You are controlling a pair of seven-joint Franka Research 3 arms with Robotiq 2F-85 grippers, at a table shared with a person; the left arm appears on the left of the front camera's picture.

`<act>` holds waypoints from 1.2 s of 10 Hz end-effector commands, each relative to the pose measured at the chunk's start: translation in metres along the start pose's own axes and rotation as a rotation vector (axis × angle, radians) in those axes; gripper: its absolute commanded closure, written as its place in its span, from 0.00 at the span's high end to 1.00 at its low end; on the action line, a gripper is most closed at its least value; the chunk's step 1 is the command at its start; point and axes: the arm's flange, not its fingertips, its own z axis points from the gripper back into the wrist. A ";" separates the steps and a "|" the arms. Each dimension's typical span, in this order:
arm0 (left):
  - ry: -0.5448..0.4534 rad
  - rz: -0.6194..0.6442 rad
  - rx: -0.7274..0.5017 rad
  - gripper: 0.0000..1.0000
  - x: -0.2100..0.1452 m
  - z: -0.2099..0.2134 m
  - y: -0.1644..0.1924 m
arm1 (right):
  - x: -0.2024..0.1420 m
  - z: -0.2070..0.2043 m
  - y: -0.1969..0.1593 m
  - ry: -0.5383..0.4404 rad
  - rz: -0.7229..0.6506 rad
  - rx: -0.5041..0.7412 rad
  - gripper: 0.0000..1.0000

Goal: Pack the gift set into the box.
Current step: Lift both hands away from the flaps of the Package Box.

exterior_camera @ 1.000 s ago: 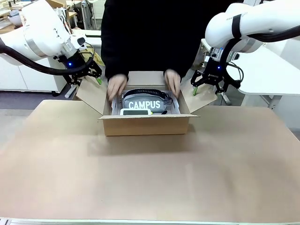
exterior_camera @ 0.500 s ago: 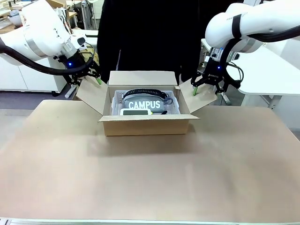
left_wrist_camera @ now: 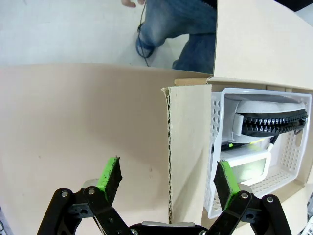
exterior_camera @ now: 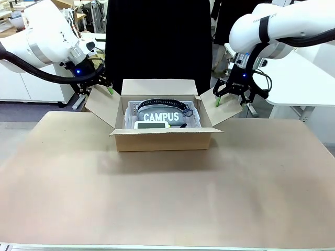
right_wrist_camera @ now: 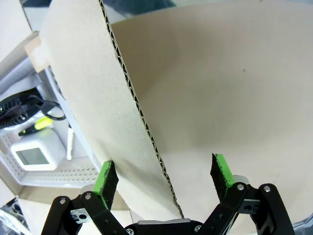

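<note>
The brown box [exterior_camera: 163, 140] stands open at the table's middle back, its side flaps splayed outward. Inside it lies the gift set [exterior_camera: 161, 117], a dark pack with white letters "CAMPUS", resting in a white basket [exterior_camera: 198, 119]. My left gripper [exterior_camera: 96, 91] hangs open over the left flap [exterior_camera: 102, 107]. In the left wrist view, that gripper [left_wrist_camera: 167, 176] straddles the flap's edge [left_wrist_camera: 188, 147] without touching it, with the gift set [left_wrist_camera: 269, 122] beyond. My right gripper [exterior_camera: 232, 99] is open over the right flap [exterior_camera: 222, 112]. From its wrist, the gripper [right_wrist_camera: 163, 175] straddles the flap [right_wrist_camera: 98, 98].
A person in black [exterior_camera: 157, 42] stands right behind the box, hands out of the front view. The brown table [exterior_camera: 167, 198] lies bare in front of the box. White furniture stands at the far left and right.
The person's hands have lifted out of the box and gone from the front view, leaving the gift set inside. The far flap now stands up. Both arms have stayed still.
</note>
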 end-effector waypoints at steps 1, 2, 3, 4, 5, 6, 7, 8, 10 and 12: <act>-0.001 0.012 0.015 1.00 0.000 0.001 0.000 | 0.000 0.002 0.000 -0.002 -0.022 -0.028 1.00; -0.001 0.012 0.015 1.00 0.000 0.001 0.000 | 0.000 0.002 0.000 -0.002 -0.022 -0.028 1.00; -0.001 0.012 0.015 1.00 0.000 0.001 0.000 | 0.000 0.002 0.000 -0.002 -0.022 -0.028 1.00; -0.001 0.012 0.015 1.00 0.000 0.001 0.000 | 0.000 0.002 0.000 -0.002 -0.022 -0.028 1.00; -0.001 0.012 0.015 1.00 0.000 0.001 0.000 | 0.000 0.002 0.000 -0.002 -0.022 -0.028 1.00; -0.001 0.012 0.015 1.00 0.000 0.001 0.000 | 0.000 0.002 0.000 -0.002 -0.022 -0.028 1.00; -0.001 0.012 0.015 1.00 0.000 0.001 0.000 | 0.000 0.002 0.000 -0.002 -0.022 -0.028 1.00; -0.001 0.012 0.015 1.00 0.000 0.001 0.000 | 0.000 0.002 0.000 -0.002 -0.022 -0.028 1.00; -0.001 0.012 0.015 1.00 0.000 0.001 0.000 | 0.000 0.002 0.000 -0.002 -0.022 -0.028 1.00; -0.001 0.012 0.015 1.00 0.000 0.001 0.000 | 0.000 0.002 0.000 -0.002 -0.022 -0.028 1.00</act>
